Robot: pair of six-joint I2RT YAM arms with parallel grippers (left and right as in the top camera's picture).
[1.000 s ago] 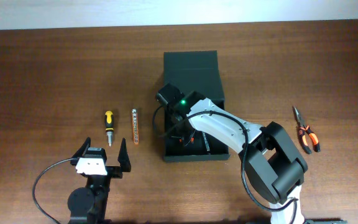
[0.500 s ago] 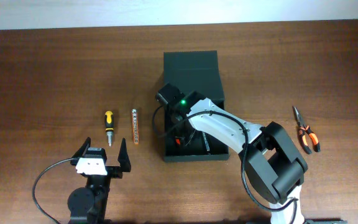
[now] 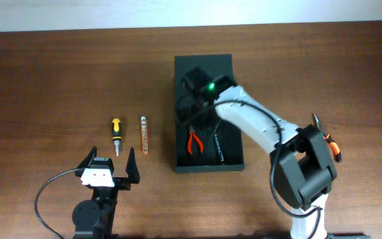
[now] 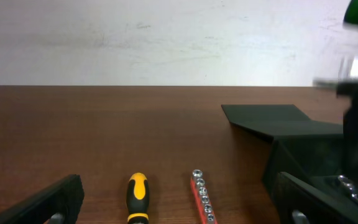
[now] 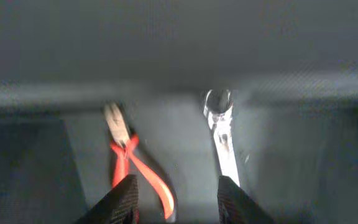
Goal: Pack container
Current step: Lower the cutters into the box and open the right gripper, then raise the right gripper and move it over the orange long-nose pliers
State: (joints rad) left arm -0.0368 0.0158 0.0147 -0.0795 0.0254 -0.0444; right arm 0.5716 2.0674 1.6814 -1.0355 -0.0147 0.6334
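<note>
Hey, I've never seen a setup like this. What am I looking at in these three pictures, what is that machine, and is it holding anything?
These are two robot arms at a wooden table, each ending in a two-finger gripper. One picture looks straight down from above. The other two come from small cameras on the wrists, so you see each arm's own fingers at the bottom. The left gripper sits open and empty near the table's front edge. The right gripper hangs over the open black box, fingers apart, holding nothing. Lying in the box are red-handled pliers and a wrench. On the table are a yellow-and-black screwdriver, a strip of small bits beside it, and orange-and-black pliers at the far right, partly hidden by the arm.
</note>
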